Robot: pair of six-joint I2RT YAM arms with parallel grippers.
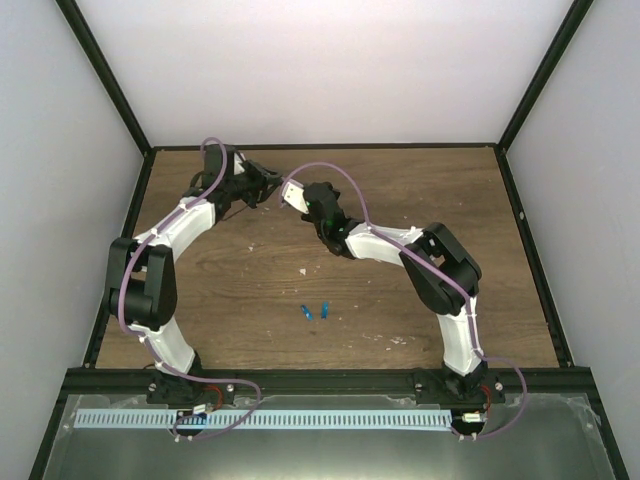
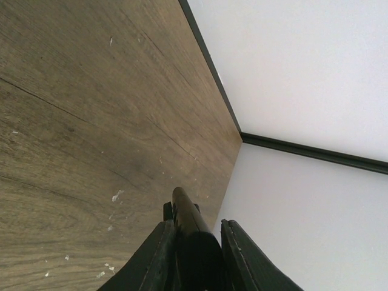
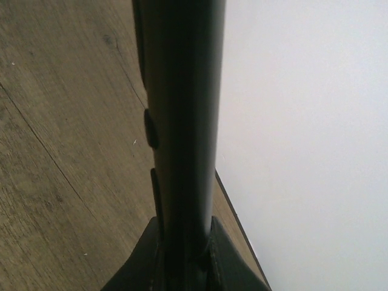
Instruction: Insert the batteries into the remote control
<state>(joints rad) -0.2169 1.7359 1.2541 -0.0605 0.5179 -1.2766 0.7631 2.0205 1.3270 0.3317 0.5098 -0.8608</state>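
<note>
Two blue batteries [image 1: 307, 312] [image 1: 325, 311] lie side by side on the wooden table [image 1: 240, 290], near its middle front, far from both grippers. My right gripper [image 1: 305, 194] [image 3: 183, 221] is raised at the far middle and shut on the slim black remote control [image 3: 182, 109], which runs straight out past the top of the right wrist view. My left gripper [image 1: 266, 181] [image 2: 195, 223] is raised just left of it and has the end of the same remote control between its fingers. The remote control lies against the left finger [image 2: 159, 248].
Pale specks of debris [image 1: 303, 270] [image 2: 116, 195] dot the table. Black frame rails [image 1: 525, 230] edge the table, with white walls behind and at the sides. The two grippers are close together at the far middle.
</note>
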